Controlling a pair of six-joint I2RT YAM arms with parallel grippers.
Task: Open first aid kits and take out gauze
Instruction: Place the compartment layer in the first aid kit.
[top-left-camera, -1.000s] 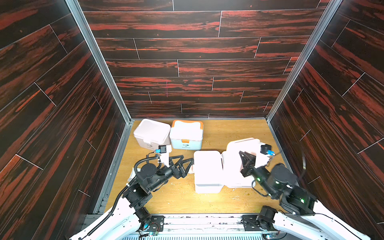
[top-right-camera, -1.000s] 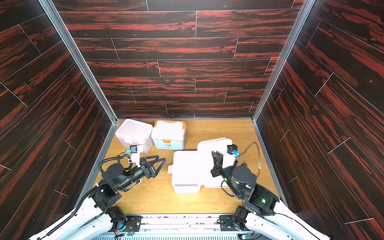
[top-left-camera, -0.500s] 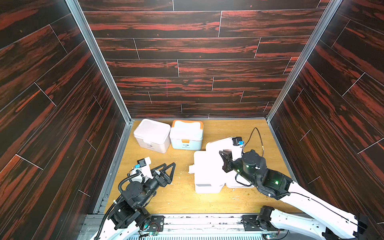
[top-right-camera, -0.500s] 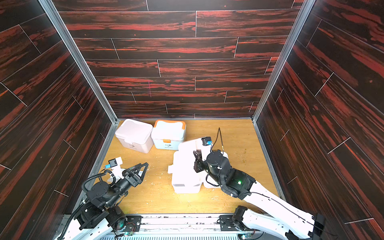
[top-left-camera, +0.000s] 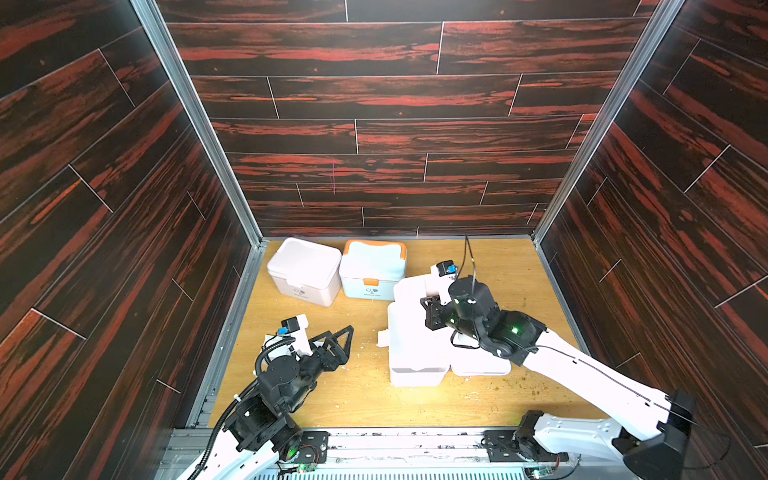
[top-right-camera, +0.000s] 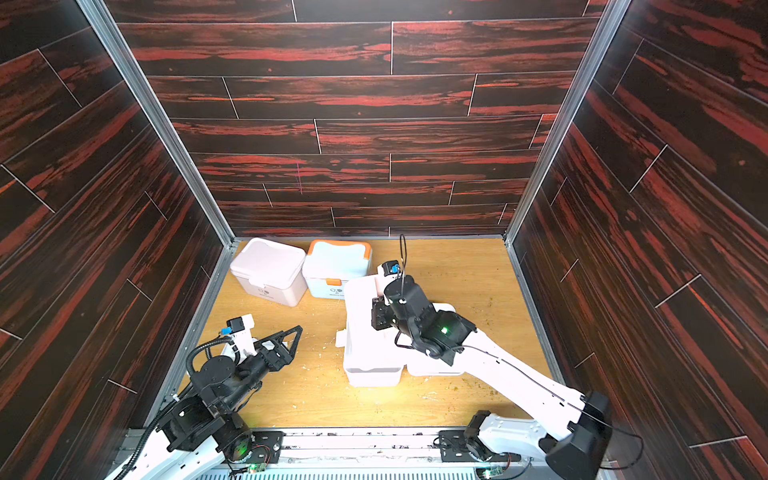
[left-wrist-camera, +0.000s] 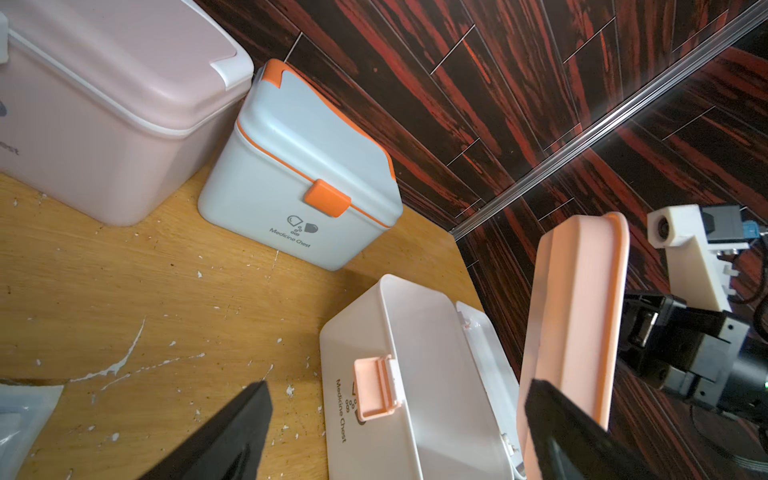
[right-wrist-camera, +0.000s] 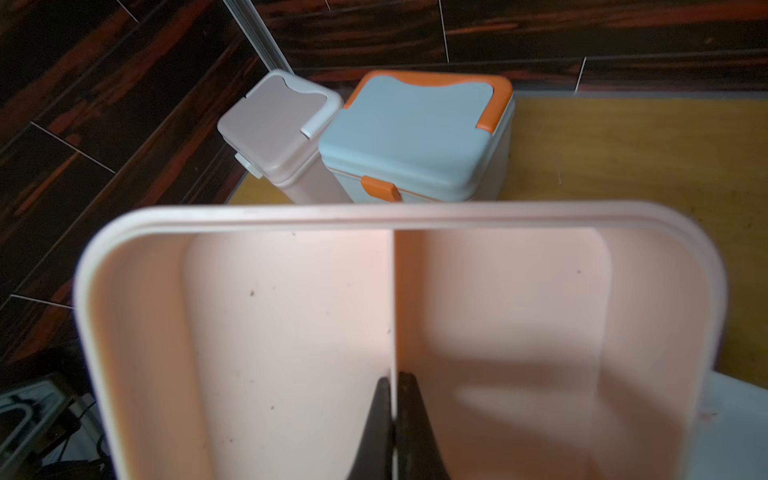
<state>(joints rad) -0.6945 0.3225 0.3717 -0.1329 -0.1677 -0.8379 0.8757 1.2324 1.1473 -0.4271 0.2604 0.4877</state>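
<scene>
Nearest the front rail, the left gripper (top-left-camera: 348, 343) hung over the wooden table (top-left-camera: 365, 399) with its fingers spread wide and nothing between them. In the left wrist view, a pale flat packet (left-wrist-camera: 20, 415) lay at the frame's edge. Too little of it showed to say whether it was gauze. In the top views the arm covered most of that spot.

Just beyond stood the open kit (top-left-camera: 415, 349). In both top views it was plain white. Only the left wrist view showed its peach latch (left-wrist-camera: 378, 388), the printed words beside it, and a peach tray held almost upright. No view looked into the whole box, so any gauze inside went unseen.

The right gripper (right-wrist-camera: 392, 382) reached in over this kit. The right wrist view alone showed its grip: the fingertips were pressed together on a thin rib running down the middle of the peach tray.

Farthest back, against the wall, sat the pinkish kit (top-left-camera: 303, 270) and the blue kit (top-left-camera: 372, 266) with orange trim. They were side by side, touching or nearly so, and both had their lids down.
</scene>
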